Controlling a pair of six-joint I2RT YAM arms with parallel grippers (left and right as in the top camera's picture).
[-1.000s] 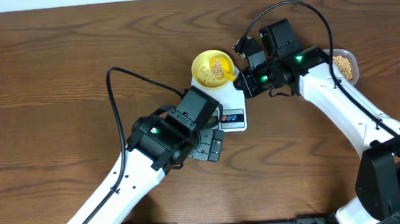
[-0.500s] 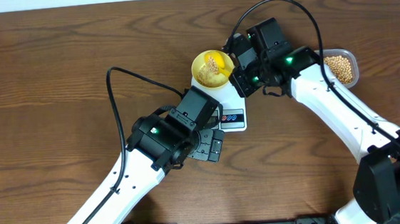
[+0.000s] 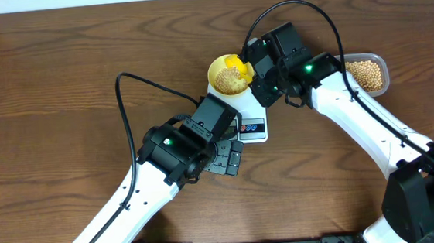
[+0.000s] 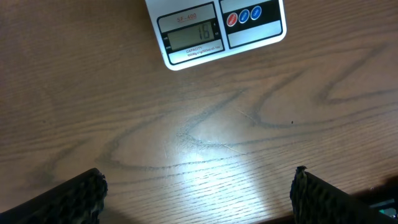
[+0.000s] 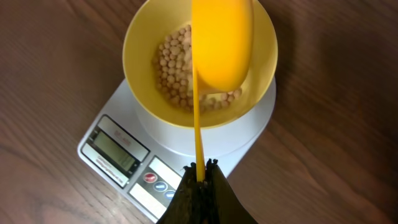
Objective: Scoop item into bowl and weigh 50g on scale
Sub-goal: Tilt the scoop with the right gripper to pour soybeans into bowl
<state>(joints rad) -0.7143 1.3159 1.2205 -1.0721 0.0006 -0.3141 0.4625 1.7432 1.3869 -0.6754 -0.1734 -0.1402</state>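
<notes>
The pale-yellow bowl [image 5: 138, 43] stands on the round platform of the white scale [image 5: 109, 124], with tan beans [image 5: 174, 68] heaped inside. My right gripper [image 5: 200, 167] is shut on the thin handle of a yellow scoop [image 5: 222, 43], which is tipped over above the bowl with its underside facing me. Overhead, the bowl [image 3: 215, 73], the beans [image 3: 231, 78] and the scoop [image 3: 240, 63] lie just left of the right gripper [image 3: 255, 78]. My left gripper [image 4: 200, 196] hangs open over bare wood, just in front of the scale [image 4: 217, 31] and its lit display.
A clear plastic tub [image 3: 383, 68] holding more beans [image 3: 365, 75] sits at the right, behind the right forearm. The left arm [image 3: 174, 148] lies close to the scale's button end [image 3: 251, 126]. Bare wooden table lies all round.
My right gripper has turned and rolled the scoop over the bowl. The beans that lay in the scoop are now in the bowl. The left arm has not moved.
</notes>
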